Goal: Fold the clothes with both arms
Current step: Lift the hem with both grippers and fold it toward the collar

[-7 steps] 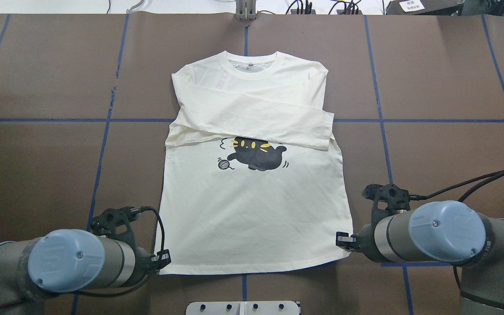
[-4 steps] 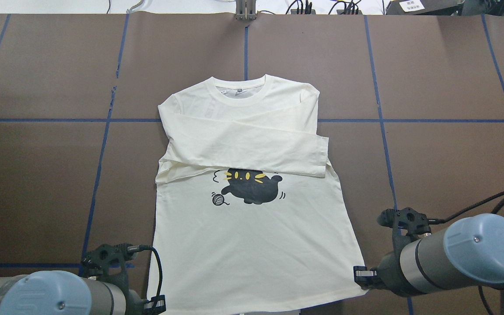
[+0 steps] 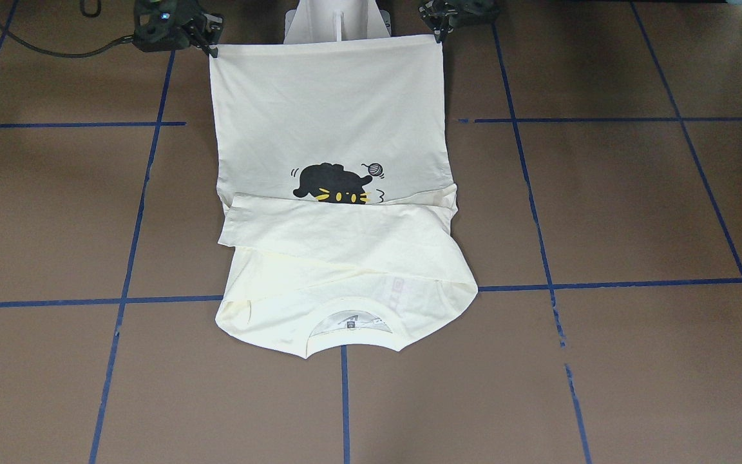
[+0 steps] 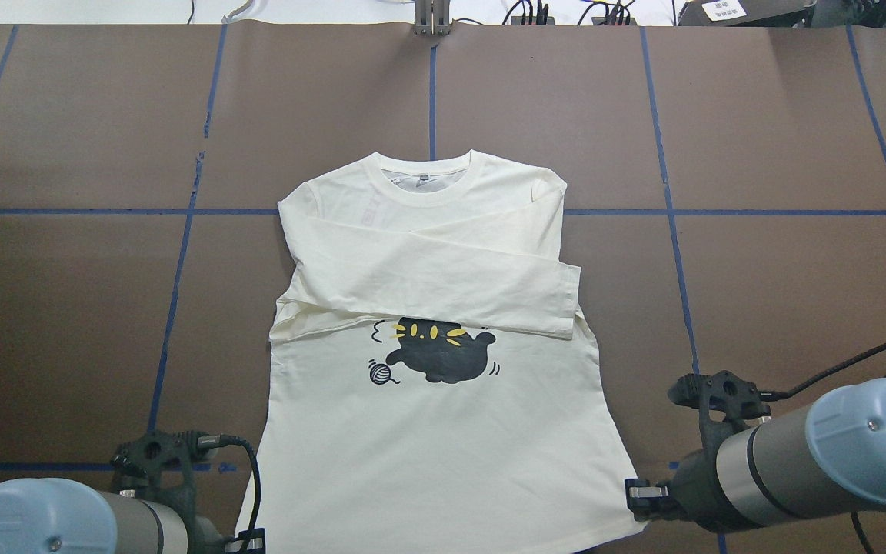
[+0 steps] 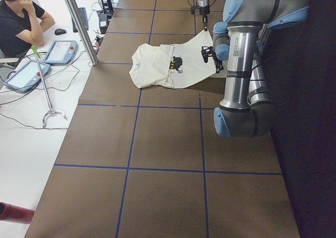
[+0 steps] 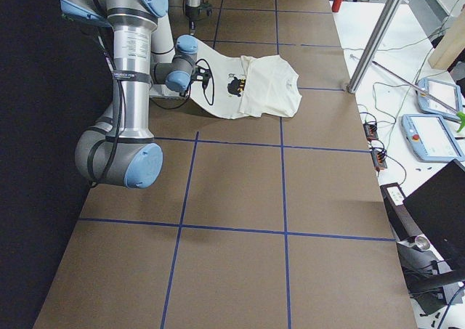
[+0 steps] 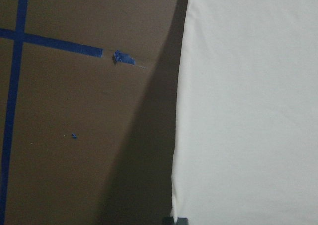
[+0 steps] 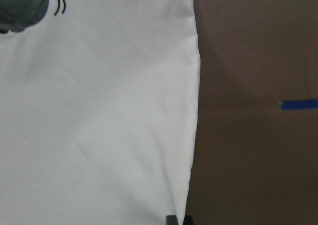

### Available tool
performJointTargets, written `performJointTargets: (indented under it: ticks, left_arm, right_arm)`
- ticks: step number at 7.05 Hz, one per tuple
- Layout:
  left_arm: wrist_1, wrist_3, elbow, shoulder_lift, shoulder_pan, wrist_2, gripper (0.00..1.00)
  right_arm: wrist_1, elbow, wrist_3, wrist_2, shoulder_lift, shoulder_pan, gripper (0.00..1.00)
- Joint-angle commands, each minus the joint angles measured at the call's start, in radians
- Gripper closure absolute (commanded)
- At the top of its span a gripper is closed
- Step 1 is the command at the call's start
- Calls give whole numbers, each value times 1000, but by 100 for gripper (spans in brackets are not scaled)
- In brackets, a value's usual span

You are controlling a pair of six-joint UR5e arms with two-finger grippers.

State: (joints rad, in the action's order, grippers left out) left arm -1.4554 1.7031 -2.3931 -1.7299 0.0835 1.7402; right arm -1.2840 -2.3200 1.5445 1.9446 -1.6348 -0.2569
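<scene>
Shirt fold, bench notes.

Position: one cream shirt [image 4: 443,431] lies face up in the middle of the brown table [image 4: 758,138]. The collar [image 4: 424,165] points away from the robot and rests flat. The hem end is at the robot's edge. It is raised off the surface, and a dark shadow runs beneath its side edges in both wrist views.

Grip: the left gripper [image 4: 247,541] is pinched on the hem corner on its side. The right gripper [image 4: 637,492] is pinched on the opposite hem corner. The hem runs straight and taut between them in the front-facing view.

Handling (my judgement): the shirt is light, limp cotton with no stiffness, and nothing on it can break. It sags wherever it is unsupported and drags on the table covering. The hem corners look like the right place to hold, taking both layers together. A thin edge like this could slip out if the arms pull unevenly.

Count:
- one shirt
- two sleeves [image 4: 443,285], crossed over the chest
- one black cat print [image 4: 439,354], its top hidden under the lower sleeve
- two arms, two grippers
- one seated person [image 5: 18,22] at the side bench
</scene>
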Motion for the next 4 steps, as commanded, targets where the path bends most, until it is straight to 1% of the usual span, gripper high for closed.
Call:
performJointTargets:
  ticks: [1,2,3,4]
  left_arm:
    - [3,-112,20,-61,159,56,100]
    - [1,-144,52,-80,247,93,100]
    - [6,-196,96,-132,331,114,100]
    - [4,-215,156,-166,394,148,100]
  right_arm:
    - [177,123,-52,8,29,-121,100]
    - [248,164,-64,11,30,-184,100]
    - [312,207,-85,11,50,-249,100]
    - [327,264,-86,13,116,-316,100]
